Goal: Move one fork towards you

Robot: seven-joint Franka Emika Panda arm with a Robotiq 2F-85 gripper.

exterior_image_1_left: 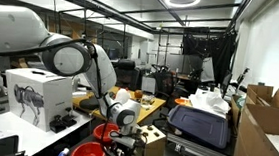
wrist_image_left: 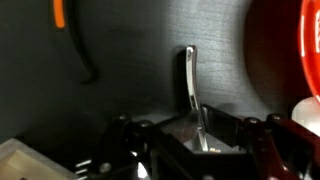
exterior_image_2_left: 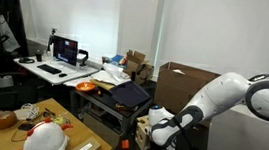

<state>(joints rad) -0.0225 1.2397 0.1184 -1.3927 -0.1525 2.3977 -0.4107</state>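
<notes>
From where I stand, much is hard to see. In both exterior views the fork is hidden behind the arm and the clutter, so only the wrist view shows it. There the fork (wrist_image_left: 190, 78) lies on the dark grey bench (wrist_image_left: 130, 70). Its silver handle points away from the gripper (wrist_image_left: 200, 140), and its near end goes between the fingers (wrist_image_left: 255, 135). This near end is blurred, so I cannot say if it is the tines. The fingers stand apart, one on each side of the fork. The gap between them is wider than the handle, and I cannot tell if either one touches it.

A red shape (wrist_image_left: 288, 50) is cut off by the right edge of the wrist view. An orange piece (wrist_image_left: 60, 12) is cut off at the top, with a black cable (wrist_image_left: 86, 62) under it.

The arm (exterior_image_1_left: 90, 64) bends over and reaches down steeply, so the gripper (exterior_image_1_left: 125, 139) hangs low beside a light wooden box (exterior_image_1_left: 153, 145). In an exterior view the arm (exterior_image_2_left: 223, 94) comes from the right and turns downward at the wrist.
</notes>
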